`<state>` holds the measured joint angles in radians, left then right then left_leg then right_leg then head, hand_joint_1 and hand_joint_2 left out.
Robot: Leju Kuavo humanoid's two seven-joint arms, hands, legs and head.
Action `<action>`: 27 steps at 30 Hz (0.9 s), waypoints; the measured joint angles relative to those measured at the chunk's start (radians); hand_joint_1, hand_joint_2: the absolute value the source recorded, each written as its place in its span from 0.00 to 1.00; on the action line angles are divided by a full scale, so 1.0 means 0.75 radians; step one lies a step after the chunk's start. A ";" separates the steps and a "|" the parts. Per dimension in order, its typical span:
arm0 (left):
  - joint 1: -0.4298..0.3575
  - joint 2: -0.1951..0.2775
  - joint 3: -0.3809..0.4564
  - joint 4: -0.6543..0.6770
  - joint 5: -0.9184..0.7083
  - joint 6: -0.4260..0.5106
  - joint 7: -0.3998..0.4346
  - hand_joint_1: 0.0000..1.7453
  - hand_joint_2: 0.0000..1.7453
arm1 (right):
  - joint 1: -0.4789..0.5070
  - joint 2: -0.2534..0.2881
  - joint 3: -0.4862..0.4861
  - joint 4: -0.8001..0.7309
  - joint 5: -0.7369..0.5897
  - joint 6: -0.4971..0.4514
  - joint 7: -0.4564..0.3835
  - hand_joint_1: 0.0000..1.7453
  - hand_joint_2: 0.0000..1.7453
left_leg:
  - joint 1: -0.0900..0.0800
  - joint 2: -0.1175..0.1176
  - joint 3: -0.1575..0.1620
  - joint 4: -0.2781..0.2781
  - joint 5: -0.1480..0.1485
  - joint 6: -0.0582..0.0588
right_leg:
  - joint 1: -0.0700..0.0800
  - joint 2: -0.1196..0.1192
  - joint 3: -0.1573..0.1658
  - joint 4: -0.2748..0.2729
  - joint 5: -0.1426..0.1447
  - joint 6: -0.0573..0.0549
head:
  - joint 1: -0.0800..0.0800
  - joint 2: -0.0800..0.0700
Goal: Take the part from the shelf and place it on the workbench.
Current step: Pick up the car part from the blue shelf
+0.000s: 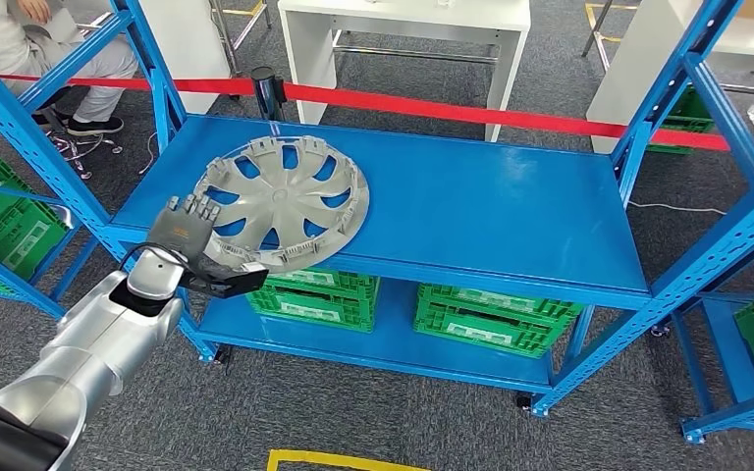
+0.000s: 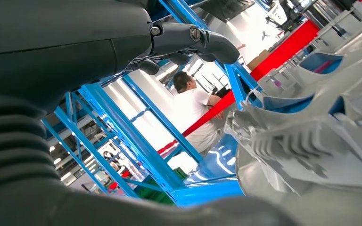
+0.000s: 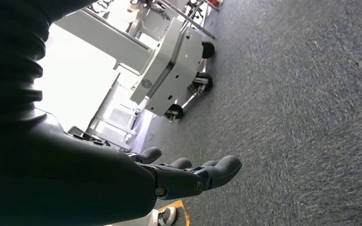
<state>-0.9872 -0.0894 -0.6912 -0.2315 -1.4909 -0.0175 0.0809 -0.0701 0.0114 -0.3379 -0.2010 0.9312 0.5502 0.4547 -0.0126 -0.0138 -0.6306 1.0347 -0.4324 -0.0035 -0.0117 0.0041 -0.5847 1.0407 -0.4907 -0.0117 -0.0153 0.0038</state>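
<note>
A grey wheel cover [image 1: 283, 199] lies flat on the left half of the blue shelf board [image 1: 491, 211]. My left hand [image 1: 185, 228] is at the cover's near-left rim, fingers stretched out and apart, their tips level with the rim. In the left wrist view the cover's ribbed edge [image 2: 306, 141] stands just past the dark fingers [image 2: 193, 40], and nothing is clasped between fingers and thumb. My right hand [image 3: 188, 176] hangs over the grey carpet with its fingers extended and holds nothing.
Green crates [image 1: 491, 319] stand on the lower shelf board and more [image 1: 0, 216] at the left. Blue uprights [image 1: 668, 93] frame the shelf. Behind it run a red barrier tape [image 1: 452, 110] and white tables [image 1: 403, 29]. A person [image 1: 20, 49] sits at the back left.
</note>
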 joint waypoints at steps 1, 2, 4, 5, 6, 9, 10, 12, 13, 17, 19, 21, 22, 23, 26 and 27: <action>0.004 -0.001 -0.001 0.000 -0.001 -0.001 -0.003 0.00 0.00 | 0.000 0.000 0.000 0.000 0.001 0.000 0.000 0.00 1.00 | 0.000 0.000 0.000 0.000 0.000 0.000 | 0.000 0.000 0.000 0.000 0.000 0.000 | 0.000 0.000; 0.009 -0.002 -0.001 0.000 -0.002 -0.003 -0.007 0.00 0.00 | 0.000 0.000 0.000 0.000 0.001 0.000 0.000 0.00 1.00 | 0.000 0.000 0.000 0.000 0.000 0.000 | 0.000 0.000 0.000 0.000 0.000 0.000 | 0.000 0.000; 0.018 -0.005 -0.003 0.000 -0.004 -0.005 -0.013 0.00 0.00 | 0.000 0.000 0.000 0.000 0.002 0.000 0.000 0.00 1.00 | 0.000 0.000 0.000 0.000 0.000 0.000 | 0.000 0.000 0.000 0.000 0.000 0.000 | 0.000 0.000; 0.023 -0.006 -0.004 0.001 -0.004 -0.007 -0.015 0.00 0.00 | 0.000 0.000 0.000 0.000 0.002 0.000 0.002 0.00 1.00 | 0.000 0.000 0.000 0.000 0.000 0.000 | 0.000 0.000 0.000 0.000 0.000 0.000 | 0.000 0.000; 0.028 -0.008 -0.004 0.001 -0.005 -0.009 -0.016 0.00 0.00 | 0.000 0.000 0.000 0.000 0.004 0.000 0.004 0.00 1.00 | 0.000 0.000 0.000 0.000 0.000 0.000 | 0.000 0.000 0.000 0.000 0.000 0.000 | 0.000 0.000; 0.047 -0.011 -0.006 0.001 -0.006 -0.014 -0.018 0.00 0.00 | 0.000 0.002 0.000 0.000 0.007 0.000 0.017 0.00 1.00 | 0.000 0.000 0.000 0.000 0.000 0.000 | 0.000 0.000 0.000 0.000 0.000 0.000 | 0.000 0.000; 0.053 -0.012 -0.007 0.001 -0.006 -0.015 -0.019 0.00 0.00 | 0.000 0.004 0.000 0.000 0.008 0.000 0.020 0.00 1.00 | 0.000 0.000 0.000 0.000 0.000 0.000 | 0.000 0.000 0.000 0.000 0.000 0.000 | 0.000 0.000; 0.062 -0.013 -0.008 0.001 -0.006 -0.015 -0.019 0.00 0.00 | 0.000 0.005 0.000 0.000 0.010 0.000 0.024 0.00 1.00 | 0.000 0.000 0.000 0.000 0.000 0.000 | 0.000 0.000 0.000 0.000 0.000 0.000 | 0.000 0.000; 0.065 -0.013 -0.008 0.001 -0.006 -0.015 -0.019 0.00 0.00 | 0.000 0.006 0.000 0.000 0.011 0.000 0.024 0.00 1.00 | 0.000 0.000 0.000 0.000 0.000 0.000 | 0.000 0.000 0.000 0.000 0.000 0.000 | 0.000 0.000; 0.070 -0.013 -0.009 0.001 -0.006 -0.016 -0.019 0.00 0.00 | 0.000 0.007 0.000 0.000 0.011 0.000 0.024 0.00 1.00 | 0.000 0.000 0.000 0.000 0.000 0.000 | 0.000 0.000 0.000 0.000 0.000 0.000 | 0.000 0.000; 0.072 -0.013 -0.010 0.001 -0.006 -0.016 -0.020 0.00 0.00 | 0.000 0.007 0.000 0.000 0.011 0.000 0.026 0.00 1.00 | 0.000 0.000 0.000 0.000 0.000 0.000 | 0.000 0.000 0.000 0.000 0.000 0.000 | 0.000 0.000; 0.077 -0.013 -0.010 0.001 -0.008 -0.017 -0.025 0.00 0.00 | 0.000 0.009 0.000 0.000 0.011 0.000 0.031 0.00 1.00 | 0.000 0.000 0.000 0.000 0.000 0.000 | 0.000 0.000 0.000 0.000 0.000 0.000 | 0.000 0.000; 0.081 -0.014 -0.010 0.001 -0.010 -0.017 -0.028 0.00 0.00 | 0.001 0.010 0.000 0.000 0.011 0.000 0.035 0.00 1.00 | 0.000 0.000 0.000 0.000 0.000 0.000 | 0.000 0.000 0.000 0.000 0.000 0.000 | 0.000 0.000; 0.086 -0.015 -0.010 0.001 -0.010 -0.016 -0.032 0.00 0.00 | 0.001 0.011 -0.001 0.000 0.011 0.000 0.039 0.00 1.00 | 0.000 0.000 0.000 0.000 0.000 0.000 | 0.000 0.000 0.000 0.000 -0.001 0.000 | 0.000 0.000; 0.102 -0.020 -0.010 0.001 -0.012 -0.011 -0.041 0.00 0.00 | 0.002 0.012 -0.008 0.000 0.010 0.000 0.047 0.00 1.00 | 0.000 0.000 0.000 0.000 0.000 0.000 | 0.000 0.000 0.000 0.000 -0.001 0.000 | 0.000 0.000; 0.106 -0.022 -0.010 0.001 -0.012 -0.009 -0.043 0.00 0.00 | 0.002 0.013 -0.010 0.000 0.010 0.000 0.048 0.00 1.00 | 0.000 0.000 0.000 0.000 0.000 0.000 | 0.000 0.000 0.000 0.000 -0.001 0.000 | 0.000 0.000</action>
<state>-0.9075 -0.1059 -0.6987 -0.2308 -1.4997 -0.0242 0.0489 -0.0682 0.0210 -0.3455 -0.2010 0.9386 0.5502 0.4906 -0.0126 -0.0137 -0.6306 1.0347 -0.4327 -0.0035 -0.0118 0.0041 -0.5847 1.0407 -0.4915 -0.0114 -0.0153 0.0038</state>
